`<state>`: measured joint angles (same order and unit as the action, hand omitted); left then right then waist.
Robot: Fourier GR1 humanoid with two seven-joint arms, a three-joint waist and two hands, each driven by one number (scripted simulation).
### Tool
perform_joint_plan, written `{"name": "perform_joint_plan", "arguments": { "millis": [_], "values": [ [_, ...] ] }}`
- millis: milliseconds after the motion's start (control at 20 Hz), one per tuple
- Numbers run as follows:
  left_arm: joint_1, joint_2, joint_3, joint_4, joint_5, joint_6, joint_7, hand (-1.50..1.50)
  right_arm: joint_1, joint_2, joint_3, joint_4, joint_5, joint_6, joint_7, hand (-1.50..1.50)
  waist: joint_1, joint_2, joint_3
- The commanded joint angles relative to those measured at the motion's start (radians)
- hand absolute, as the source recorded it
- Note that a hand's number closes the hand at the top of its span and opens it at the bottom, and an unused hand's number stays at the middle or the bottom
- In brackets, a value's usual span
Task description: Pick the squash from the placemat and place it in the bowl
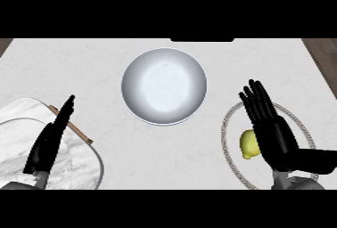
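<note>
A small yellow squash (248,144) lies on a round grey-rimmed placemat (230,129) at the right of the counter. My right hand (273,133) hovers over that placemat just right of the squash, fingers straight and pointing away from me, holding nothing. It hides part of the placemat. A pale grey bowl (164,86) stands at the middle of the counter, up and left of the squash, with nothing in it. My left hand (51,139) rests at the lower left, fingers straight, over a white marbled board.
A white marbled board (79,164) with a wooden edge (80,132) fills the lower left corner. The white counter (99,58) ends at wood-toned strips at the far left and right. A dark slot (201,39) sits at the counter's back edge.
</note>
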<state>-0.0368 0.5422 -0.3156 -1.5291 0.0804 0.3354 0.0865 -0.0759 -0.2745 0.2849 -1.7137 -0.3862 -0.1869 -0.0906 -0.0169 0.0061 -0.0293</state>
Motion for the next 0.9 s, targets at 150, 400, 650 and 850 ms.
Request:
{"name": "perform_joint_plan", "arguments": {
  "millis": [150,400,650,850],
  "values": [
    [-0.074,-0.147,0.019,-0.046,0.077,0.010,-0.039,0.00,0.041,-0.211,0.014,0.087,0.081,0.151,0.070,1.50,0.010,-0.004,0.028],
    [-0.048,-0.194,0.026,-0.053,0.133,-0.001,-0.063,0.00,0.101,-0.255,-0.125,0.169,0.347,-0.189,-0.023,-1.50,-0.030,-0.012,0.028],
    [-0.107,-0.199,0.052,-0.057,0.162,-0.037,-0.019,0.00,0.279,-0.088,-0.171,0.091,0.202,-0.148,-0.385,-1.50,-0.011,-0.009,0.031],
    [-0.087,-0.265,0.035,0.009,0.119,-0.024,-0.080,0.00,0.292,-0.151,-0.258,-0.011,0.223,-0.156,-0.365,-1.50,0.005,-0.007,0.029]
  ]
}}
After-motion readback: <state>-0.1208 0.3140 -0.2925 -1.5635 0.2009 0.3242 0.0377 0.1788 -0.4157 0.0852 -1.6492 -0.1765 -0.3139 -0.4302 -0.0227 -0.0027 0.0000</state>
